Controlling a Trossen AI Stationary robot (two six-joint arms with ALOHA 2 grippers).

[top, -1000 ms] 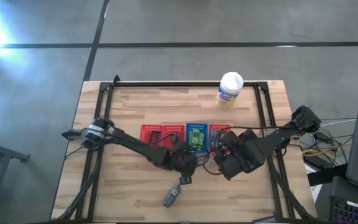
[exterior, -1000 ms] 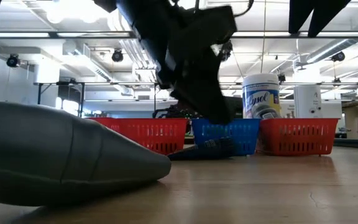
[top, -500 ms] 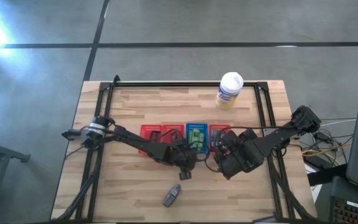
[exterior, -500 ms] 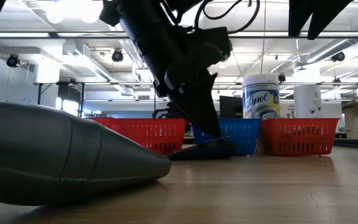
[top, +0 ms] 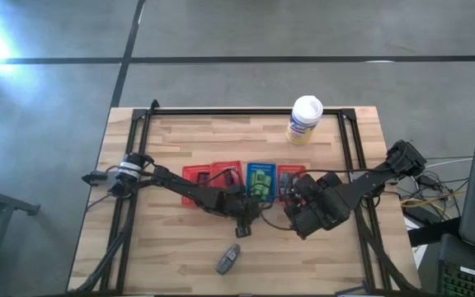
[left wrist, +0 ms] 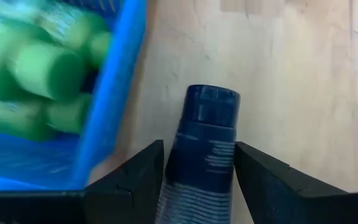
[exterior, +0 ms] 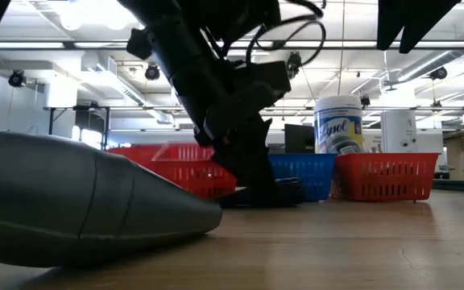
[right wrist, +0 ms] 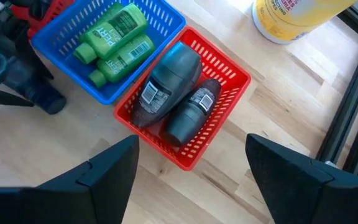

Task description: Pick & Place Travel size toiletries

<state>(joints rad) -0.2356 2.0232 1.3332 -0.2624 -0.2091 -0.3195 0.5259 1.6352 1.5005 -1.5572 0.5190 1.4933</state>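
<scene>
**On the desk, a dark tube between the left pincer's fingers**

At the middle of the wooden desk [top: 171, 140], the left pincer [left wrist: 197, 180] is down beside the blue basket [top: 260, 181], its two dark fingers [left wrist: 135, 180] standing on either side of a dark blue tube [left wrist: 205, 149]. The tube lies on the wood with its cap pointing away from the wrist, just outside the basket's blue wall [left wrist: 114, 106]. The fingers sit close along the tube's sides, but whether they press on it cannot be told. In the low view the same tube [exterior: 284, 192] lies flat in front of the blue basket [exterior: 308, 173].

Inside the blue basket are several bright green bottles [right wrist: 114, 40], lying side by side. The red basket [right wrist: 229, 81] touching it on the right-arm side holds two dark grey oval tubes [right wrist: 169, 84], also lying down. More red baskets [top: 209, 176] stand in the same row on the left-arm side.

One grey tube [top: 228, 259] lies alone near the desk's front edge, well apart from the baskets; it fills the near corner of the low view [exterior: 79, 201].

The right pincer [right wrist: 191, 168] hangs above the red basket with its fingers spread wide and nothing between them. A white tub with a yellow label [top: 304, 120] stands at the far edge of the desk.
</scene>
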